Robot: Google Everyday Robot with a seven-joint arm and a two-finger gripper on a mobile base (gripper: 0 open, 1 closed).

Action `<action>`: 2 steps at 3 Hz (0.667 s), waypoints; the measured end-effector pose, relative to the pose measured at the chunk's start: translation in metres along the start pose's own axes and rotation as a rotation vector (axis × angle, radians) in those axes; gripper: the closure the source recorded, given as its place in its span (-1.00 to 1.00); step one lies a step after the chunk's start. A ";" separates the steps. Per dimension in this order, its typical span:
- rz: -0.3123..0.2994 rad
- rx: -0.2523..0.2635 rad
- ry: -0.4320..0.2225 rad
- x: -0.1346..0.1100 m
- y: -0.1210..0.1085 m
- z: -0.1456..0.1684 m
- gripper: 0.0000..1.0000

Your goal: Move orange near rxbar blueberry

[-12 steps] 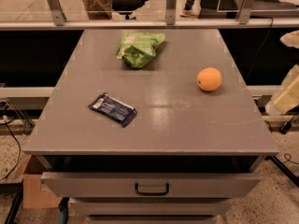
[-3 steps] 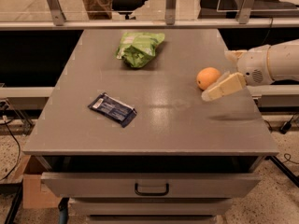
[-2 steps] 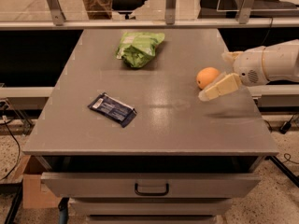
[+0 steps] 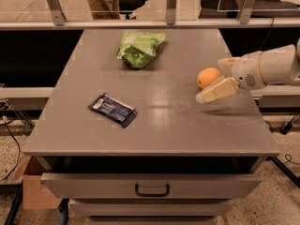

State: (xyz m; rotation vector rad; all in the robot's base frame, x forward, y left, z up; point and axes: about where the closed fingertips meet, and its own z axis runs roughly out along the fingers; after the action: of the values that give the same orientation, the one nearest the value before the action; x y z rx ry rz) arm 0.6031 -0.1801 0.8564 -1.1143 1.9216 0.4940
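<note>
The orange (image 4: 206,77) sits on the grey table (image 4: 154,125) at the right side. My gripper (image 4: 210,80) reaches in from the right at the orange's height. Its fingers are open, with one pale finger (image 4: 218,90) in front of the orange and the other (image 4: 228,63) behind it. I cannot tell whether they touch the fruit. The rxbar blueberry (image 4: 112,109), a dark blue wrapper with a white end, lies flat at the left front, well apart from the orange.
A light green snack bag (image 4: 139,48) lies at the back middle of the table. A drawer (image 4: 152,185) with a handle stands slightly open below the front edge. A metal railing (image 4: 150,25) runs behind the table.
The arm came in from the right edge and has edged left, so the open fingers now sit on either side of the orange. The orange, bar and bag have not moved.
</note>
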 end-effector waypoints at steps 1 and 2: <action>-0.003 -0.009 -0.008 0.000 0.003 -0.001 -0.29; -0.012 -0.017 -0.035 -0.006 0.006 -0.006 0.33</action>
State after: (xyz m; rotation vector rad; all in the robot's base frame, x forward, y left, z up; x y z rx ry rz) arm 0.5970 -0.1781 0.8642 -1.1202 1.8830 0.5203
